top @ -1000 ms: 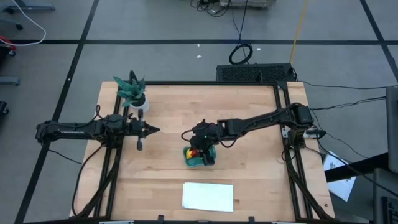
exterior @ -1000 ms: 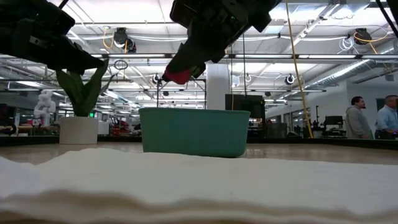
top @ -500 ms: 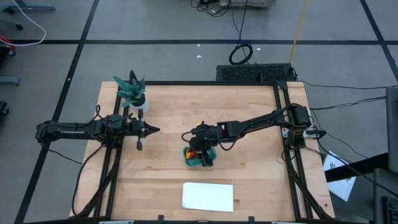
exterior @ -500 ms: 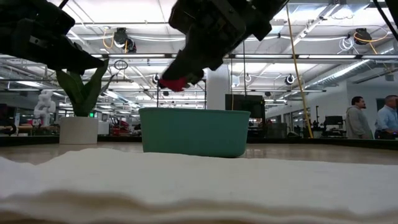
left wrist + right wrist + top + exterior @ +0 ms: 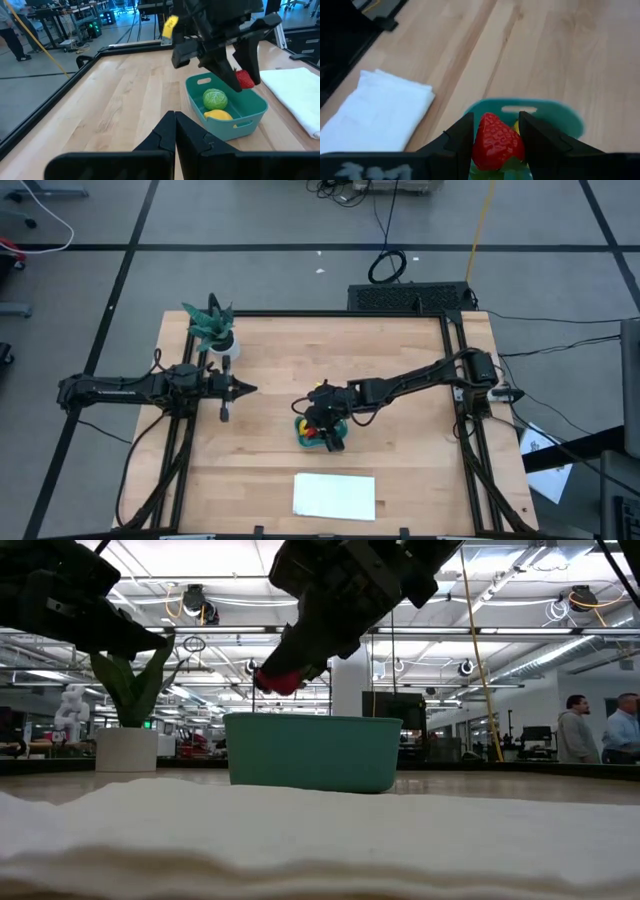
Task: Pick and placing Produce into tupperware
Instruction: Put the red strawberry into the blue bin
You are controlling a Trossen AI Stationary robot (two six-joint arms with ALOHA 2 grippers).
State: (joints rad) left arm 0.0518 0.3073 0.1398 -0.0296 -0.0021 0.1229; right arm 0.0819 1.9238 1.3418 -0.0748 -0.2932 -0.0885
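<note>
Holding the red toy strawberry [image 5: 496,142] clamped between its 2 fingers, the right gripper [image 5: 322,423] hangs over the teal tupperware [image 5: 248,121], above its rim, so the fruit can drop straight in rather than clip the wall. In the low view the strawberry sits clear above the container's top edge, not touching it. The round green fruit [image 5: 215,98] and the yellow lemon [image 5: 218,115] lie inside the tub already, touching or nearly so, which leaves room on the strawberry's side; that is likely why the gripper is held toward that end, though depth is hard to judge. So 2 of 3 pieces look placed and this is the last one, not yet released.

The left gripper [image 5: 174,131] is parked near the table's left side with its fingers pressed together, holding nothing, well apart from the tub and out of the way. The potted plant [image 5: 212,327] stands at the back left corner, and the folded white cloth [image 5: 334,495] lies near the front edge, neither part of the job.
</note>
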